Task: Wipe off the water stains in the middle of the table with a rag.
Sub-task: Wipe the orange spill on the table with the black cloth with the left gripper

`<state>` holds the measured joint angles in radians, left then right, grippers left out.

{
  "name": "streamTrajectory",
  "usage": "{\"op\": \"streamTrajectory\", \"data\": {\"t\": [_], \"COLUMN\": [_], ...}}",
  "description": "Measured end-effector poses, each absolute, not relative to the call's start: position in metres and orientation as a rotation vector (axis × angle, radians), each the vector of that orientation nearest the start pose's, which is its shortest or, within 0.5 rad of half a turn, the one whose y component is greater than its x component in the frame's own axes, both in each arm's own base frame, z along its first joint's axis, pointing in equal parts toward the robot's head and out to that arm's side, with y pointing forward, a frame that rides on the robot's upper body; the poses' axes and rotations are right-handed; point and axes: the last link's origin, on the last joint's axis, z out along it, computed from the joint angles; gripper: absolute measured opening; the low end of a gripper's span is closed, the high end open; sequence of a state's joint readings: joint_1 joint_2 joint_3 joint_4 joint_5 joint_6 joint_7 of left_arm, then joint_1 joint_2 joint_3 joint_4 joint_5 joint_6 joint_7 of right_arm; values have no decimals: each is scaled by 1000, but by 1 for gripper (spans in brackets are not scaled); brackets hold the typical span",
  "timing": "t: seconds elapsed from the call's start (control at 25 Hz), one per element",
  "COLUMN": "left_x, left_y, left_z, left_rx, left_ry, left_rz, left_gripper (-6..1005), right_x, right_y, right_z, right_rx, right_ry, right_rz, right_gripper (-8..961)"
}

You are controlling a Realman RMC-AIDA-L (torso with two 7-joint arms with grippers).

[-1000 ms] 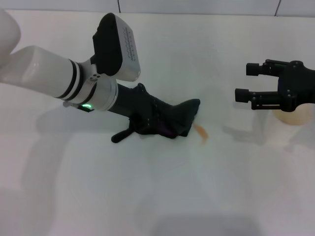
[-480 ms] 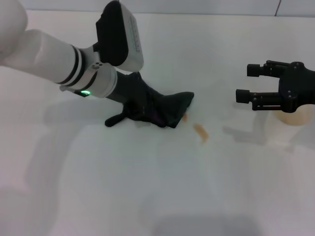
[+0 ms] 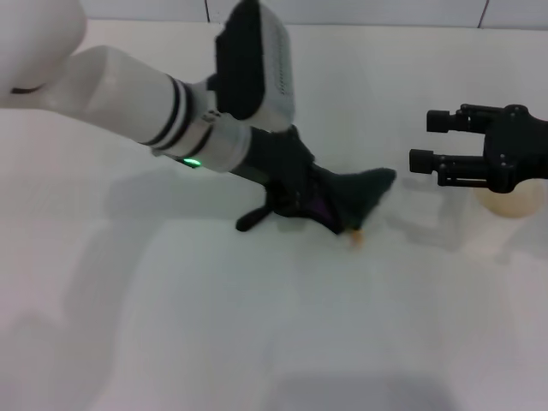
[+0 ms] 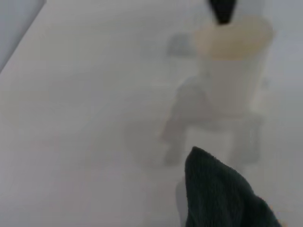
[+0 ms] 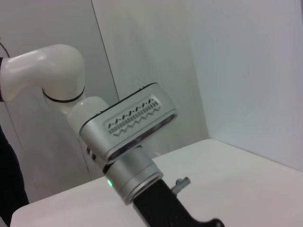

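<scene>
Swept rightward, the left pincer [image 3: 312,199], clenched on the rag [image 3: 347,199], now covers most of the water stains [image 3: 357,235].

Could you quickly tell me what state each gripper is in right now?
Left gripper: shut on the rag, pressing it on the table.
Right gripper: open, empty, hovering.

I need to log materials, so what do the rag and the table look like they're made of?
The rag: soft, matte dark cloth, judging by its folds and fuzzy weave in the left wrist view. The table: smooth white surface, likely laminate, with a faint sheen and soft shadows.
</scene>
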<state>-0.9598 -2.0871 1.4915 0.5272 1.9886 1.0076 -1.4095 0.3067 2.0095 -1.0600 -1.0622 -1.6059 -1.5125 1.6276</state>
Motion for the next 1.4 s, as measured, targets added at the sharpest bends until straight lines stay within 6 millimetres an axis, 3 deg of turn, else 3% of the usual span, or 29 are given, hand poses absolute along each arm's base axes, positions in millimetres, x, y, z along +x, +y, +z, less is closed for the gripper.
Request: {"op": "streamTrajectory", "data": {"t": [0.68, 1.24, 1.4], "left_x": [-130, -147, -154], "left_y": [361, 369, 379], "left_z": [-142, -133, -123], "left_rx": [-3122, -3099, -3055], "left_ry": [401, 301, 256], "left_rz": [133, 198, 208], "left_gripper": [68, 68, 68], "right_x": [231, 230, 228], "right_y": [318, 319, 320], "right_z": [56, 58, 59], "right_rx": [-2655, -2638, -2642], "right_ry": [530, 544, 536], "right_rz": [803, 833, 834], "right_gripper": [741, 760, 825]}}
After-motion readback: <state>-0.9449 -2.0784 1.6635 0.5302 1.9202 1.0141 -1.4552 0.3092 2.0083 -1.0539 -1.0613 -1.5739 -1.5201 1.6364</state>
